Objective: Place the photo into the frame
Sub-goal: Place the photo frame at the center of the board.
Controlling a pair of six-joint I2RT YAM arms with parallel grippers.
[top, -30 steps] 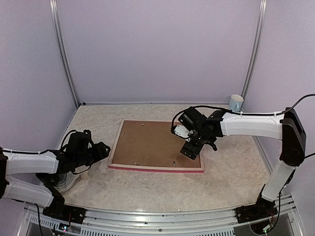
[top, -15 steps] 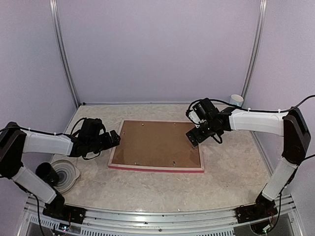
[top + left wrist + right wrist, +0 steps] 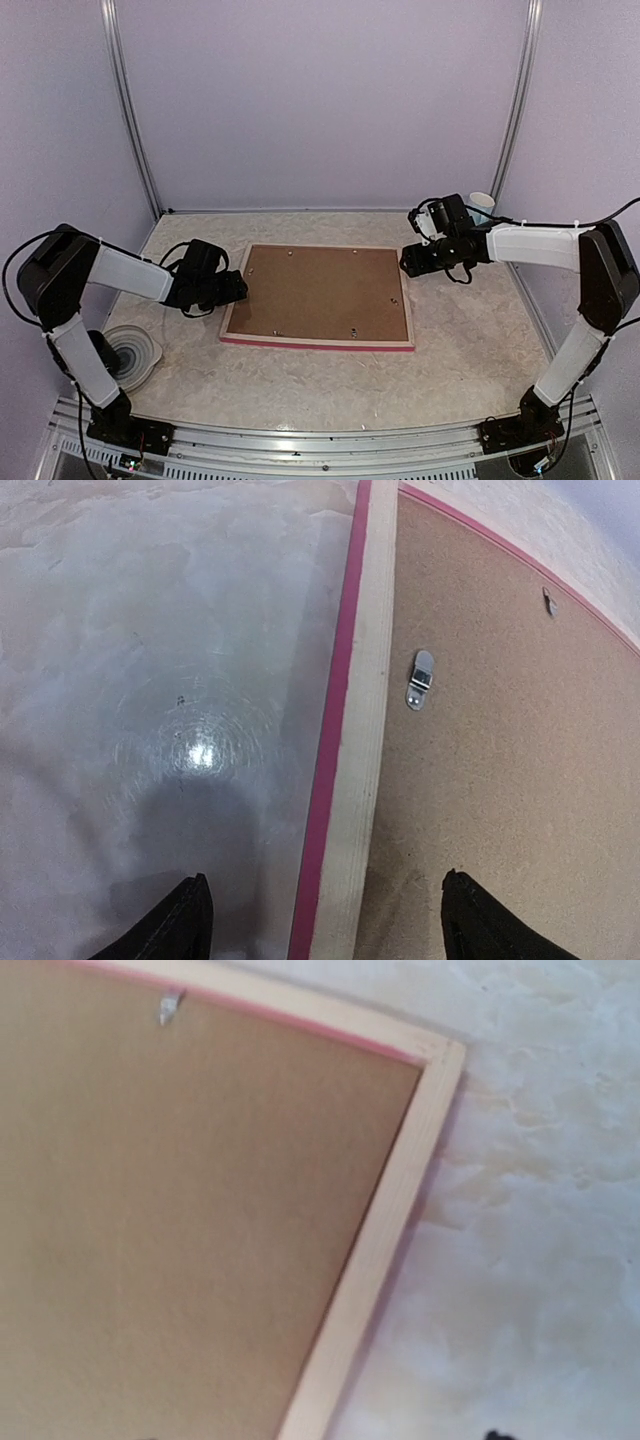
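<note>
The frame [image 3: 352,780] looks pale wood, its backing board [image 3: 500,740] matt, perhaps fibreboard

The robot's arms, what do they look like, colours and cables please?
The left arm and right arm have white tubular links joined by black joints, with thin black cables looping alongside. The left gripper and right gripper are black, with dark tapered jaws.

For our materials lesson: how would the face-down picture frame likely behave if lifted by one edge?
Probably stiff: the frame has straight wooden rails. Flat on the table, it would likely slide, not roll. Wide and thin, it may tip.
</note>
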